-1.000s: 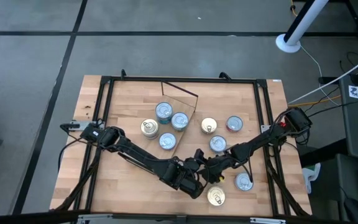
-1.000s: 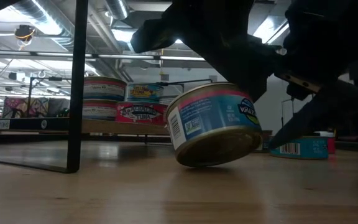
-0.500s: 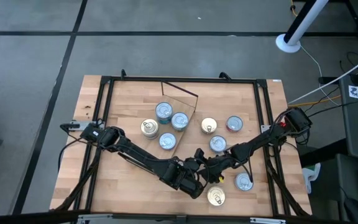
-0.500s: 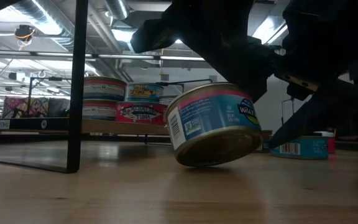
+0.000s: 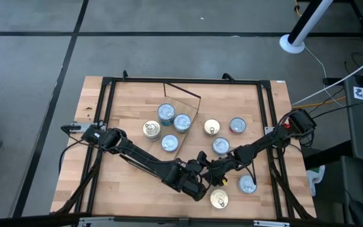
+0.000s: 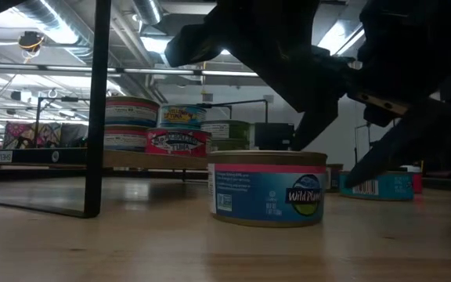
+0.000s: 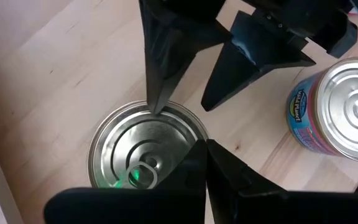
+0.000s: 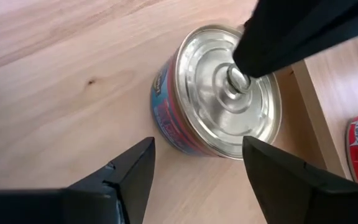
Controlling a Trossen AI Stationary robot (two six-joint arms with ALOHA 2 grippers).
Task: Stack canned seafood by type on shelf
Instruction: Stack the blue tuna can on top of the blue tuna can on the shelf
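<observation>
One tin of canned seafood (image 6: 268, 188), silver-topped with a blue and pink label, stands flat on the tabletop near the front middle. In the high view both grippers cover it. My left gripper (image 7: 205, 155) is shut over its lid (image 8: 216, 99). My right gripper (image 8: 197, 146) is open at the tin's side, with one fingertip (image 7: 156, 107) by the rim and the other (image 7: 209, 104) outside it. Other tins (image 6: 180, 129) stand stacked on the shelf (image 6: 69, 159) farther back. My left gripper comes down slanting from above, and its shut fingertips (image 8: 240, 76) are above the tin's lid, near its rim. The tin stands upright with its whole base on the table. My right gripper has one fingertip at the lid's rim (image 7: 151, 115); I cannot tell whether it touches.
A gold-lidded tin (image 5: 218, 199) and a silver-topped one (image 5: 247, 184) stand close by toward the near right. More tins (image 5: 220, 145) stand behind the grippers. A dark frame post (image 6: 96, 110) rises on the left in the low view.
The tin stood tipped, with one side of its base raised off the table. It has dropped flat onto its base. Both grippers have kept still.
</observation>
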